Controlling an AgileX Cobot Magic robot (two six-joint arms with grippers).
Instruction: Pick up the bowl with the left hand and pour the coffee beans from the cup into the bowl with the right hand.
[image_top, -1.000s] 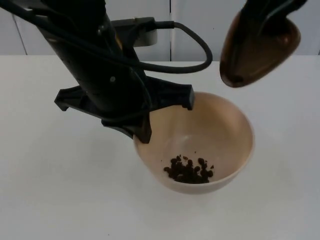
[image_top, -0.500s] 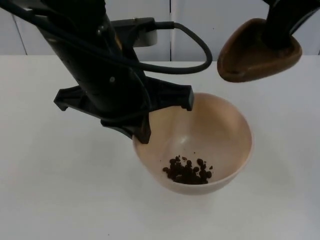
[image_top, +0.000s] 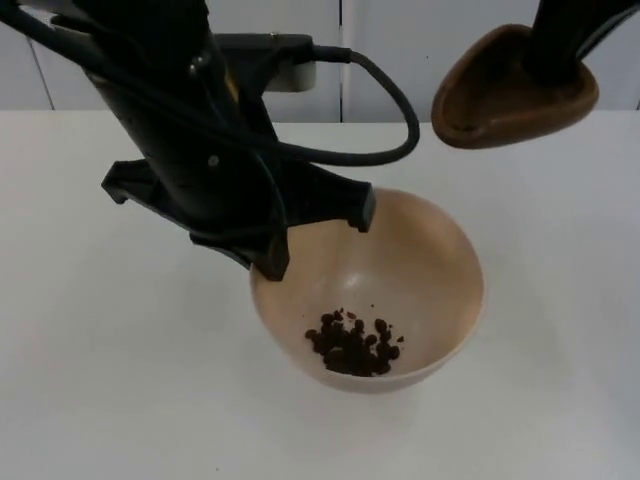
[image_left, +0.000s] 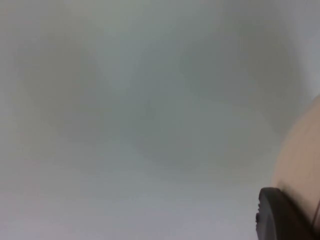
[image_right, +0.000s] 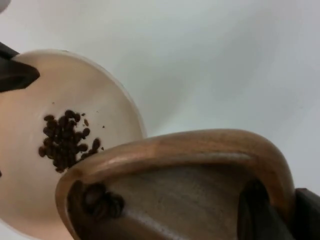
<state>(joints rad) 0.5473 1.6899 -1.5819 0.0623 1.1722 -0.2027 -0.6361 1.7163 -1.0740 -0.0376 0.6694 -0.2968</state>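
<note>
A beige bowl (image_top: 400, 270) is held by its rim in my left gripper (image_top: 273, 262), which is shut on the left edge. A heap of dark coffee beans (image_top: 351, 346) lies in the bowl's bottom. My right gripper (image_top: 556, 45) is shut on a brown wooden cup (image_top: 510, 92), held high to the right of and behind the bowl. In the right wrist view the cup (image_right: 175, 185) hangs above the bowl (image_right: 30, 165), with the beans (image_right: 65, 140) below and a few beans (image_right: 102, 202) left inside it. The left wrist view has the bowl's wall (image_left: 300, 165) beside a black fingertip (image_left: 280, 215).
The white table top (image_top: 100, 380) lies bare around the bowl. The grey partition wall (image_top: 400, 40) stands behind. The left arm's bulk (image_top: 190, 130) covers the bowl's far-left rim.
The bowl has shifted a little to the left with the left gripper. The cup has swung back from its steep tip to a flatter pose and the right gripper has come down slightly.
</note>
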